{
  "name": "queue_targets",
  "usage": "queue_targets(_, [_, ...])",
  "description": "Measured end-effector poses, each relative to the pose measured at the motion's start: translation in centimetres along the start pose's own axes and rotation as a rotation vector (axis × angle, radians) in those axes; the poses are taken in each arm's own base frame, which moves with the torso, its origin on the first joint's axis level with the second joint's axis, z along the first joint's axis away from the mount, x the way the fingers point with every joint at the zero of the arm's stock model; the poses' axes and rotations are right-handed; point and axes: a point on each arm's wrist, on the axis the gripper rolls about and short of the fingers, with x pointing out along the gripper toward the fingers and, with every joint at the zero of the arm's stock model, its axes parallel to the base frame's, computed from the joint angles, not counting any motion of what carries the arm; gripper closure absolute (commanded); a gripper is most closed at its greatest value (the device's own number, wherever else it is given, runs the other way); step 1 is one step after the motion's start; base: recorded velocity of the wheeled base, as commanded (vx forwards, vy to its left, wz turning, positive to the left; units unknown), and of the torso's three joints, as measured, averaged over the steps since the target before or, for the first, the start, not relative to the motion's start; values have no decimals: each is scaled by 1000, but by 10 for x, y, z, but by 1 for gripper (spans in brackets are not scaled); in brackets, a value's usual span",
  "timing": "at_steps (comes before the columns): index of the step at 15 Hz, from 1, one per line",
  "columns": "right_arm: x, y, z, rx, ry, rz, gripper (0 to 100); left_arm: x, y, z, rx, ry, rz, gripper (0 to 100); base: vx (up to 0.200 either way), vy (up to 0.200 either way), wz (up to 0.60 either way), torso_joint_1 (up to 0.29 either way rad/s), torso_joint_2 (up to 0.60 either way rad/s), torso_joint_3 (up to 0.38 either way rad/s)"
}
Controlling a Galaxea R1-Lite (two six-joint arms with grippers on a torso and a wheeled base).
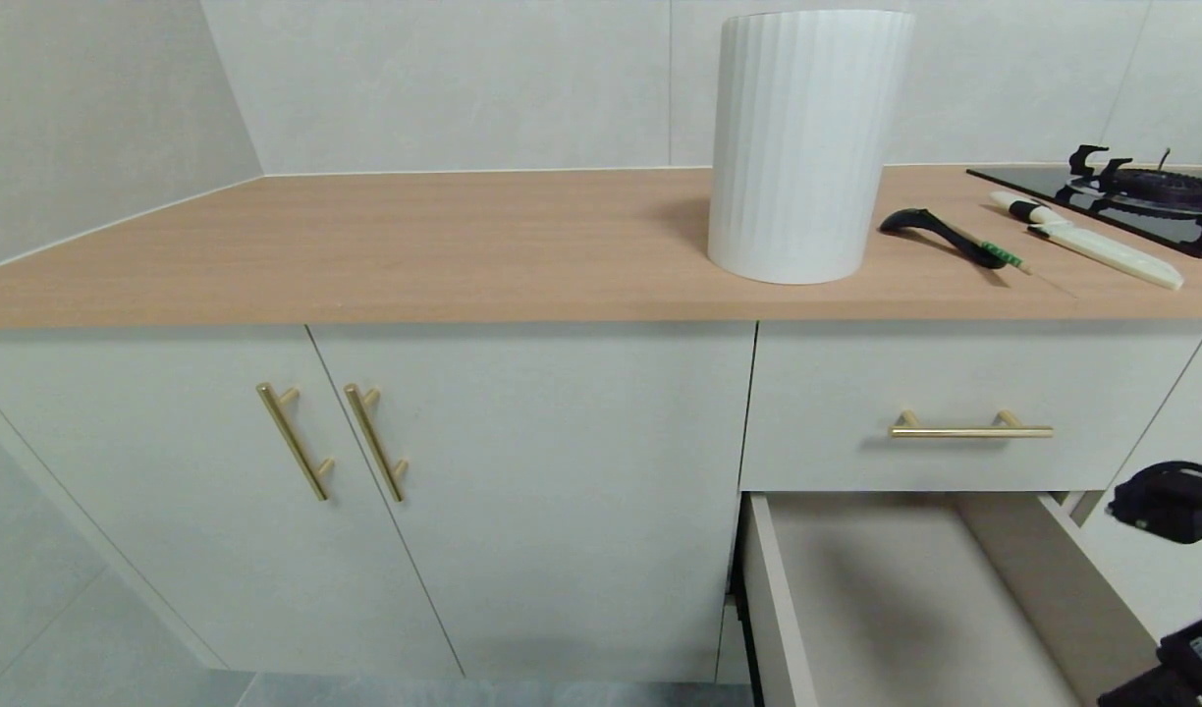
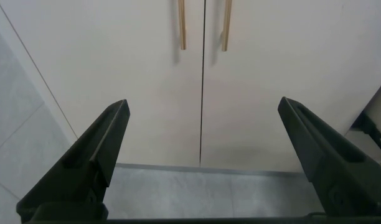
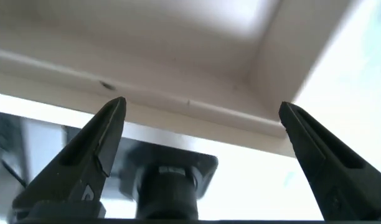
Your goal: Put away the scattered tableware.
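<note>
- The left gripper [image 2: 202,155] hangs low in front of the double cabinet doors [image 2: 203,93]. Its two dark fingers are spread wide with nothing between them.
- The right gripper [image 3: 200,155] is at the near right by the open lower drawer [image 1: 770,609], its fingers likewise wide apart and holding nothing.
- The lower drawer is pulled out toward the near side.
- Above it, the upper drawer [image 1: 955,378] is closed, with a gold bar handle [image 1: 970,429].
- On the wooden countertop [image 1: 414,245] stands a tall white ribbed container [image 1: 802,147], upright.
- Just right of it lies a black utensil [image 1: 945,236] with a green tip.
- Farther right lies a white knife [image 1: 1092,241], its far end near the black cooktop [image 1: 1141,196].
</note>
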Motion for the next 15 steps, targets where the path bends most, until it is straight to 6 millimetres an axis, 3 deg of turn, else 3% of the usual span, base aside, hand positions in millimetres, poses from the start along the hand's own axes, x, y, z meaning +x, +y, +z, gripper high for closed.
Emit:
queue_targets(3, [-56, -4, -5, 61, -270, -8, 0, 0, 0, 0, 0, 0, 0, 0, 0, 0, 0, 0, 0, 0])
queue_targets(6, [-95, -4, -10, 116, -525, 100, 0, 0, 0, 0, 0, 0, 0, 0, 0, 0, 0, 0, 0, 0])
queue_targets(10, [-106, -4, -15, 113, -607, 106, 0, 0, 0, 0, 0, 0, 1, 0, 0, 0, 0, 0, 0, 0])
queue_targets(15, [-109, -3, -20, 111, -628, 102, 0, 0, 0, 0, 0, 3, 0, 0, 0, 0, 0, 40, -282, -295])
